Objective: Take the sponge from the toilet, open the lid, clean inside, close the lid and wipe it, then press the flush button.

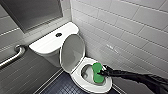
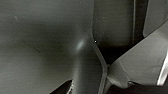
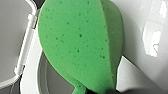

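right gripper [image 1: 102, 73]: mine, clamped on the pinched middle of the sponge; arm comes in low from my right side.
sponge [image 1: 97, 72]: bright green, right at my fingertips, one rounded end sticking out to each side of the grip. Up close [image 3: 77, 45] it shows a speckled, porous face and a thick edge.
sponge vs bowl: it sits over the open bowl, on the part nearest my gripper. Whether it touches the porcelain, I cannot tell.
toilet [image 1: 85, 86]: white, glossy, straight under and just ahead of my gripper. The oval rim runs all around the sponge, and the inside of the bowl is visible past it.
lid [image 1: 72, 52]: raised, standing nearly upright beyond the bowl on the side away from my gripper, its hollow underside facing me. Apart from the sponge.
lid edge [image 3: 15, 40]: seen past the sponge from the wrist, a pale rim with a small fitting on it.
tank top [image 1: 48, 43]: flat white slab behind the raised lid, farther off.
flush button [image 1: 58, 34]: small, round and dark, on the tank top, well away from my gripper.
wall tiles [image 1: 125, 30]: pale, running alongside my arm and behind the tank.
floor [image 1: 62, 87]: dark small tiles beside the base of the bowl.
grab bar [image 1: 12, 57]: metal, on the far wall, farthest from my gripper.
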{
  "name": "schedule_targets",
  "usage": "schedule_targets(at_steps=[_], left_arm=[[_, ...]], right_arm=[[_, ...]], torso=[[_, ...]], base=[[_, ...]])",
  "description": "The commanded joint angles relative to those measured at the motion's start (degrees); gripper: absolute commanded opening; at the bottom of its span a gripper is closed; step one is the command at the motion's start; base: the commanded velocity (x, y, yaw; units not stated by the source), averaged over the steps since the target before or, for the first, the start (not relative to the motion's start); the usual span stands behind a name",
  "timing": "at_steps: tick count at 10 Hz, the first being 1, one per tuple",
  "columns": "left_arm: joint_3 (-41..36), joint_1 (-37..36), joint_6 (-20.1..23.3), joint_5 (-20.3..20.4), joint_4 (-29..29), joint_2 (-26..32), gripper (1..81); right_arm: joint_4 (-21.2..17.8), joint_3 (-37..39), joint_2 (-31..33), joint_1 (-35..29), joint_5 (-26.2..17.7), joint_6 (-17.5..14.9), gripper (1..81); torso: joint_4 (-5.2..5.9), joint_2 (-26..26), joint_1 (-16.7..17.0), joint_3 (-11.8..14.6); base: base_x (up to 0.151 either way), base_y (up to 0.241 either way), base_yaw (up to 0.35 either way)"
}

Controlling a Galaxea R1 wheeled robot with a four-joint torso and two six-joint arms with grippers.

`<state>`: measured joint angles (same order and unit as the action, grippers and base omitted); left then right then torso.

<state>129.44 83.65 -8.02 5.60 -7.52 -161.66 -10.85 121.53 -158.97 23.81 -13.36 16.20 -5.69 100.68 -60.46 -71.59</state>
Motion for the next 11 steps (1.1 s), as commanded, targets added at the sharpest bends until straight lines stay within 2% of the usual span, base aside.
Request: schedule_targets(at_steps=[1,7,11], left_arm=[[-0.9,1.3,-0.1,-4.5,-0.4,-0.2,81.1],[-0.8,1.2,0.3,-4.5,-0.7,-1.7,81.1],[1.8,1.1,0.4,-4.5,-0.6,-2.8,81.1]], right_arm=[[-1.0,-5.2,4.6,-7.9,-1.4,1.5,1.0],[-1.0,-10.0,13.1,-3.7,1.8,2.6,1.0],[-1.0,-16.6,20.2,-1.1,4.2,4.2,1.0]], torso=[[0.00,0.0,0.0,0.0],[0.00,0.0,0.0,0.0],[0.00,0.0,0.0,0.0]], base=[[0.000,0.000,0.000],[0.000,0.000,0.000],[0.000,0.000,0.000]])
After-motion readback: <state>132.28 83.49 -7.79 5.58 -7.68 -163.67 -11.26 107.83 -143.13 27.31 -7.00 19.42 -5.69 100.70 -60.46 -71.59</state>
